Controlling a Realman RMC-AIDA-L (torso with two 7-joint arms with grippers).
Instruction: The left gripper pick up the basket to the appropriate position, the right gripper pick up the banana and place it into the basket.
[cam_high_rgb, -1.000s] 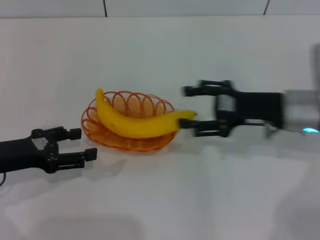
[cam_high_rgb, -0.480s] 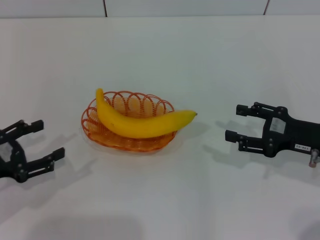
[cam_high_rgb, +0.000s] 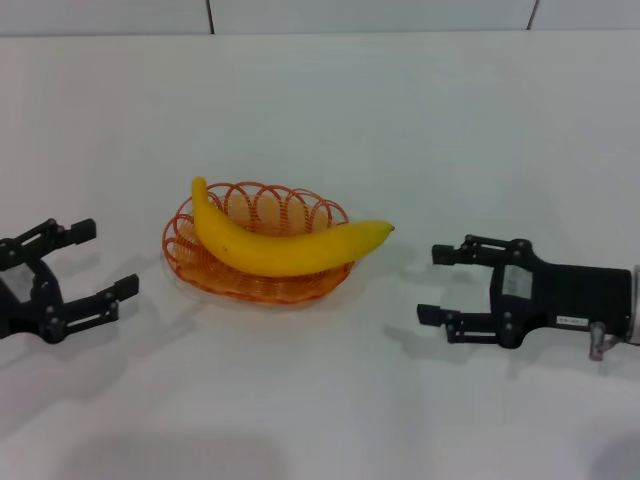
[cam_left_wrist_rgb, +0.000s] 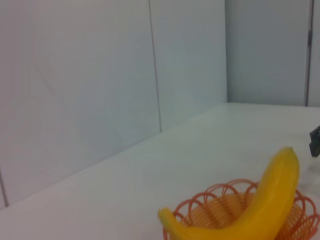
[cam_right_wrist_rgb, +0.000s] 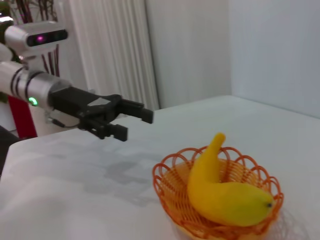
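The yellow banana (cam_high_rgb: 280, 247) lies across the orange wire basket (cam_high_rgb: 187, 262) on the white table, its right tip sticking out over the rim. Both also show in the left wrist view, banana (cam_left_wrist_rgb: 260, 212) and basket (cam_left_wrist_rgb: 215, 210), and in the right wrist view, banana (cam_right_wrist_rgb: 225, 197) and basket (cam_right_wrist_rgb: 167, 187). My left gripper (cam_high_rgb: 103, 260) is open and empty at the table's left edge, apart from the basket; it also shows in the right wrist view (cam_right_wrist_rgb: 135, 124). My right gripper (cam_high_rgb: 432, 284) is open and empty, to the right of the banana's tip.
The white table (cam_high_rgb: 330, 110) ends at a white panelled wall along the back. A white radiator or curtain (cam_right_wrist_rgb: 112, 50) and a red object (cam_right_wrist_rgb: 20, 112) stand beyond the table in the right wrist view.
My right gripper drew away from the banana's tip to the right, then came back a little and lower. My left gripper pulled back to the left edge. Banana and basket stayed put.
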